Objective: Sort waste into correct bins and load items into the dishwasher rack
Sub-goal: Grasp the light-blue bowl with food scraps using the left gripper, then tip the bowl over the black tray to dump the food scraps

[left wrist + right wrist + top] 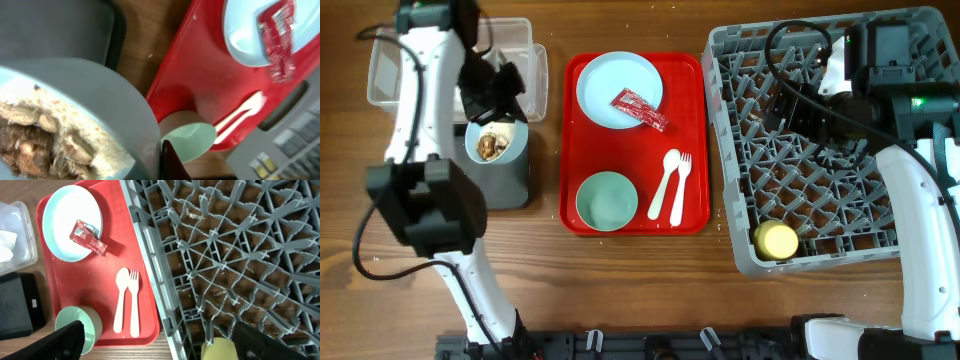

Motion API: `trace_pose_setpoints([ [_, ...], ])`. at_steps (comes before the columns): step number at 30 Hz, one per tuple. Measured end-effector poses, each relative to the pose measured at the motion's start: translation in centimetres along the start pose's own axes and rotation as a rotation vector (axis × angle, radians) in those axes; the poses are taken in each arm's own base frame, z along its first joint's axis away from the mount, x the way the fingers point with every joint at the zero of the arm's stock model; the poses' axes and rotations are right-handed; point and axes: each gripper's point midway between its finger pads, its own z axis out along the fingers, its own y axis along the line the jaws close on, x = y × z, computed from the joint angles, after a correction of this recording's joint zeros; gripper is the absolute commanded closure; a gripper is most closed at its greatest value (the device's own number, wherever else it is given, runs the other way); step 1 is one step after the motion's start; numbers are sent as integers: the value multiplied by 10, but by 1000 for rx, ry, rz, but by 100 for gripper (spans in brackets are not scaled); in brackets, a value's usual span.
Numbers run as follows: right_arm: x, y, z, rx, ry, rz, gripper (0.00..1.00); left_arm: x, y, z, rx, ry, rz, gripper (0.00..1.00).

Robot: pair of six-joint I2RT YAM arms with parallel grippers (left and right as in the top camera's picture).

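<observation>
My left gripper [498, 112] is shut on the rim of a pale blue bowl [495, 141] of white rice and brownish scraps [45, 135], held over the black tray [506, 186]. The clear tub [390, 76] lies behind it, with a white napkin [7, 244] inside. The red serving tray [692, 140] carries a pale blue plate [610, 80] with the red wrapper [640, 110], a mint-green bowl [606, 200], a white spoon [664, 186] and a fork [680, 186]. My right gripper [161, 345] is open and empty above the grey rack [820, 150].
A yellow cup [776, 240] lies in the rack's front left corner. The rack fills the right side of the table. Bare wood shows between the black tray and the red tray, and along the table's front edge.
</observation>
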Motion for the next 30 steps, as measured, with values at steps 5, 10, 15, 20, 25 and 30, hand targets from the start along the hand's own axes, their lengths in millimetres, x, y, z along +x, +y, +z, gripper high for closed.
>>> trace_pose_setpoints([
  [5,0,0,0,1,1,1,4,-8,41,36,123,65,-69,96],
  [10,0,0,0,0,1,1,4,-4,50,49,279,102,-44,96],
  [15,1,3,0,-16,4,0,4,9,48,12,507,80,51,96],
  [20,1,7,0,-41,9,-1,4,13,66,-25,790,-32,99,96],
  [25,2,8,0,-49,11,-1,4,10,110,-27,975,-182,-10,96],
  [30,2,9,0,-51,13,-1,4,10,127,-34,1122,-267,-137,96],
])
